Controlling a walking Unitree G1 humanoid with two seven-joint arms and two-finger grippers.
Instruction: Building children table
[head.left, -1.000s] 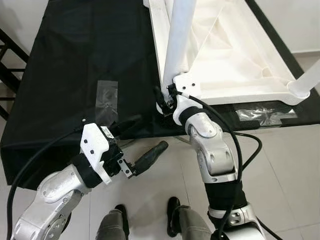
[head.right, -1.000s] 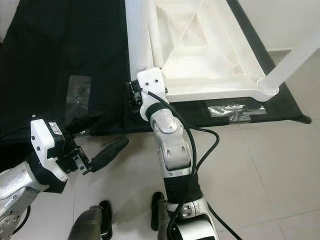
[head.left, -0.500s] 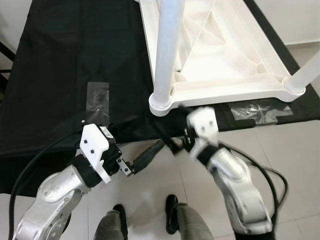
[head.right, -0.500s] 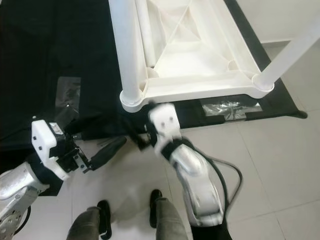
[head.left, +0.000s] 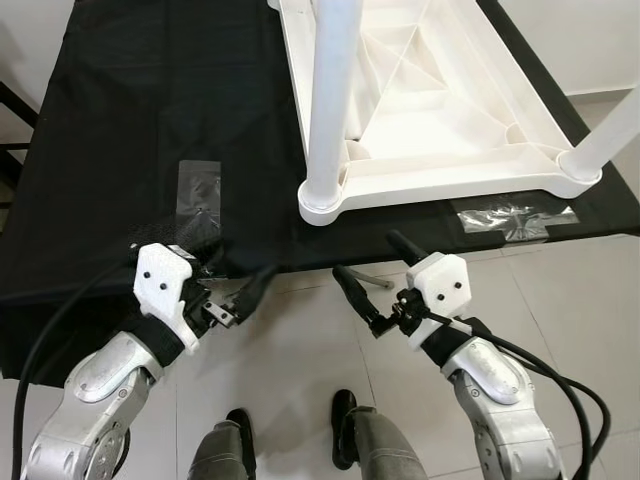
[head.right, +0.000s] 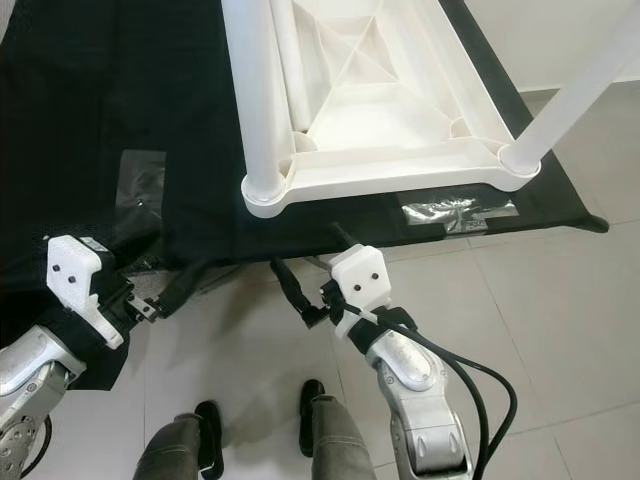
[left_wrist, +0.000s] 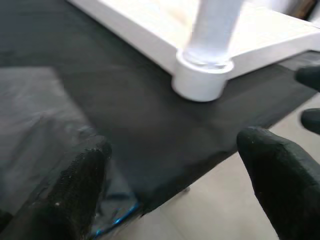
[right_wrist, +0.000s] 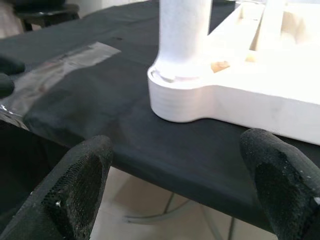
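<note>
Right gripper is open, holding nothing, hovering over the tiled floor just off the front edge of the worktop, fingers aimed up toward the near leg socket. In the right wrist view its two fingertips sit wide apart with the socket corner between them, not touching it. Left gripper is also open and empty, at the worktop's front edge just beside the hanging black cloth; left wrist view shows its fingertips spread, looking across the cloth at the same socket. The white children table lies upside down on the black-covered worktop, underside ribs facing up. Near-left leg stands upright in its corner socket, close to the worktop's front edge. A second leg rises tilted from the near-right corner socket. Two patches of clear tape on the cloth: one left of the table, one in front of the table's front rail near the right corner. A person's feet on the tiles below, between the two arms. Cable loops off the right forearm.
</note>
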